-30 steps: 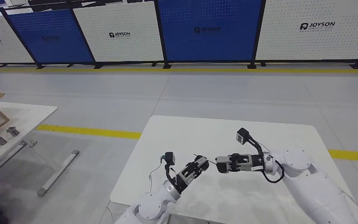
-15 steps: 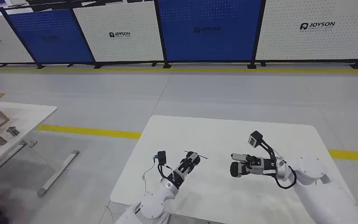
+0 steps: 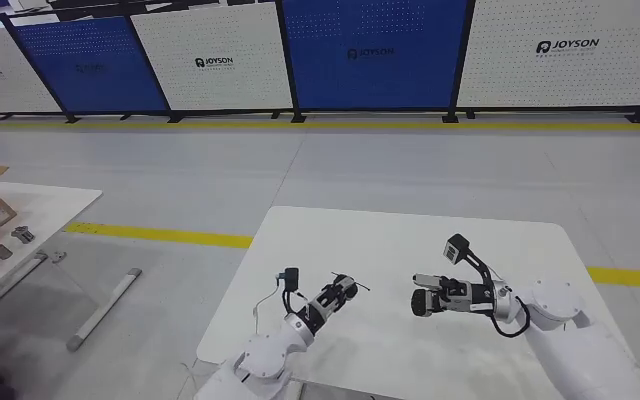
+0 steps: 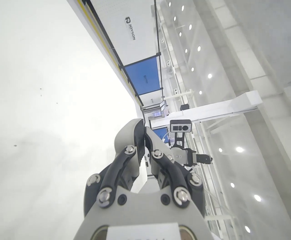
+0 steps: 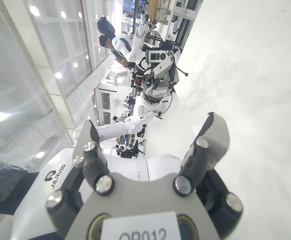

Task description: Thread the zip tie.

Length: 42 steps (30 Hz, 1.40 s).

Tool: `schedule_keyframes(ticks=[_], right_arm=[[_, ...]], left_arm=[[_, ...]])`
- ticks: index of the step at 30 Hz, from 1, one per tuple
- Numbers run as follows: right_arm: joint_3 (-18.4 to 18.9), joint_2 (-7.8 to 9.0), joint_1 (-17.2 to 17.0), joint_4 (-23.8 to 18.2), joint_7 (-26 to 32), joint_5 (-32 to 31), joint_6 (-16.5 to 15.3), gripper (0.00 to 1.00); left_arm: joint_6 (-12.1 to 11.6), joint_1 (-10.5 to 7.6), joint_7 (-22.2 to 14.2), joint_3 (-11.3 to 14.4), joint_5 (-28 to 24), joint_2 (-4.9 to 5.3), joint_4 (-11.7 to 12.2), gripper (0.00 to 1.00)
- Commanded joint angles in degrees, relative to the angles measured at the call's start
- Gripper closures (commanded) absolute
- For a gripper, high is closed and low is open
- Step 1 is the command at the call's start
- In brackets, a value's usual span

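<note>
White table (image 3: 420,235): left pincer (image 4: 143,127) pinches what seems the zip tie (image 5: 182,71); right pincer (image 5: 149,118) gapes, well apart.

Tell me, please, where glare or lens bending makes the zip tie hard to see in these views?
Top view: even light, the zip tie a thin dark line at the left gripper. Left wrist view: the table glares near white, and the panels curve at their edges. Right wrist view: ceiling lamps bloom, yet the tie stands dark against the bright table.
</note>
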Motion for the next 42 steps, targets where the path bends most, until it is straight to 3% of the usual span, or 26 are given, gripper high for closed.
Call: schedule_keyframes(ticks=[1,4,15,18,20,22,26,30,32,42], right_arm=[[0.0,0.00,0.0,0.0,0.0,0.0,0.0,0.00],[0.0,0.00,0.0,0.0,0.0,0.0,0.0,0.00],[0.0,0.00,0.0,0.0,0.0,0.0,0.0,0.00],[0.0,0.00,0.0,0.0,0.0,0.0,0.0,0.00],[0.0,0.00,0.0,0.0,0.0,0.0,0.0,0.00],[0.0,0.00,0.0,0.0,0.0,0.0,0.0,0.00],[0.0,0.00,0.0,0.0,0.0,0.0,0.0,0.00],[0.0,0.00,0.0,0.0,0.0,0.0,0.0,0.00],[0.0,0.00,0.0,0.0,0.0,0.0,0.0,0.00],[0.0,0.00,0.0,0.0,0.0,0.0,0.0,0.00]], left_arm=[[-0.8,1.22,-5.0,-2.9,-1.5,0.68,-1.2,1.00],[-2.0,3.45,-10.7,-6.9,-3.1,1.59,-3.3,1.00],[-2.5,3.78,-10.1,-7.4,-3.4,1.64,-3.4,1.00],[-4.2,3.37,-8.5,-6.3,-4.8,1.33,-2.9,1.00],[-6.6,3.46,-8.0,-6.9,-6.6,1.29,-3.7,1.00],[-9.0,4.71,-7.8,-8.1,-8.0,1.38,-6.1,1.00],[-12.8,10.32,-7.8,-11.9,-11.5,1.78,-14.8,1.00],[-12.8,14.79,-10.6,-16.1,-17.4,2.05,-22.1,1.00],[-12.8,16.12,-11.8,-17.9,-18.8,2.09,-23.2,1.00],[-12.8,16.12,-11.8,-17.9,-18.8,2.09,-23.2,1.00]])
